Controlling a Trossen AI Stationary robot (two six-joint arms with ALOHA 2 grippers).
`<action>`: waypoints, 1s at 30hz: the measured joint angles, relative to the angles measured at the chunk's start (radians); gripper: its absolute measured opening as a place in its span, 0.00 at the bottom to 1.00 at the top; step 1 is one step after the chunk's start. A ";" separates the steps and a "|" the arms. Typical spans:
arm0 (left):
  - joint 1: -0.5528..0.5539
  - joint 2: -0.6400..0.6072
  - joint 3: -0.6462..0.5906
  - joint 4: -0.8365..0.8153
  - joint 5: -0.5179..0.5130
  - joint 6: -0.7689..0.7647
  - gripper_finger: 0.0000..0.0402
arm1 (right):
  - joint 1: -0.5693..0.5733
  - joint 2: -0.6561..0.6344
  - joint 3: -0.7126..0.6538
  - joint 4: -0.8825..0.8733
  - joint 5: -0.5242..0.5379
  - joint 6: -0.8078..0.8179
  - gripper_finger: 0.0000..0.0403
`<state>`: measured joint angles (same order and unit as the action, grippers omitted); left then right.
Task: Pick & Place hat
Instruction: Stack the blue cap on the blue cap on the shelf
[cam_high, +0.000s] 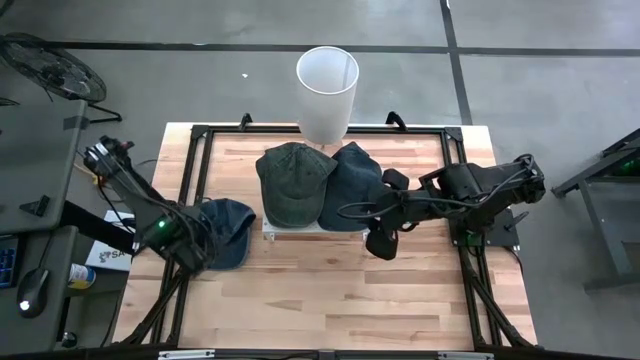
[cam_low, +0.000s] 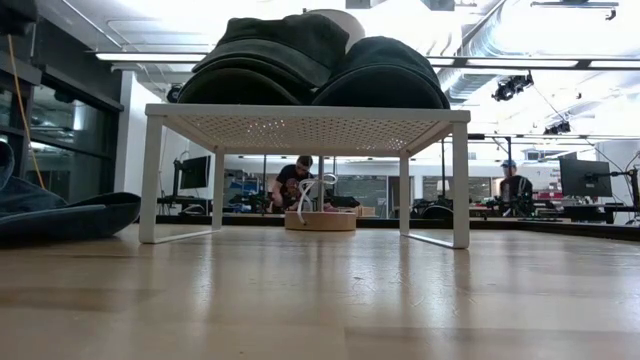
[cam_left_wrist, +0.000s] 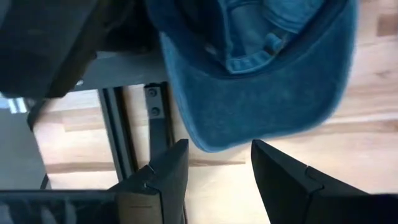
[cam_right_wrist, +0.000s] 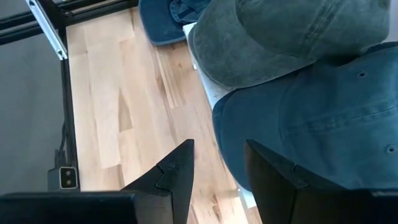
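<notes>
A blue denim hat (cam_high: 228, 228) lies on the wooden table near its left edge; the left wrist view shows its brim (cam_left_wrist: 261, 106). My left gripper (cam_high: 192, 246) hangs over the table just beside that brim's edge and points down. It is open (cam_left_wrist: 219, 180), with bare wood between its fingers. A green hat (cam_high: 292, 180) and a dark blue hat (cam_high: 352, 182) rest on a white rack (cam_low: 300, 125) at mid-table. My right gripper (cam_high: 381, 243) is raised near the rack's near right corner, open (cam_right_wrist: 217, 177), beside the dark blue hat (cam_right_wrist: 323, 112).
A tall white cylinder (cam_high: 327, 85) stands just inside the table's far edge. A black frame (cam_high: 195, 170) runs around the tabletop. Bare wood (cam_high: 330, 290) lies between the rack and the near edge. Beyond the table, people sit at desks (cam_low: 295, 180).
</notes>
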<state>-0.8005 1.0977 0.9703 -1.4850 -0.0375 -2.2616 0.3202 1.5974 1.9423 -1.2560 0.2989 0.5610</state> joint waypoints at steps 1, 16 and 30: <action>-0.012 0.007 0.000 -0.006 0.001 -0.023 0.42 | 0.000 0.000 0.000 0.000 -0.003 0.003 0.33; -0.052 0.054 -0.158 0.098 -0.007 -0.081 0.42 | 0.001 0.000 0.000 0.001 -0.003 0.045 0.33; -0.051 -0.035 -0.291 0.186 0.007 -0.080 0.42 | 0.001 0.000 0.000 0.003 -0.011 0.094 0.33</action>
<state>-0.8516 1.0630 0.6792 -1.2990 -0.0304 -2.3412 0.3210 1.5970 1.9423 -1.2534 0.2882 0.6548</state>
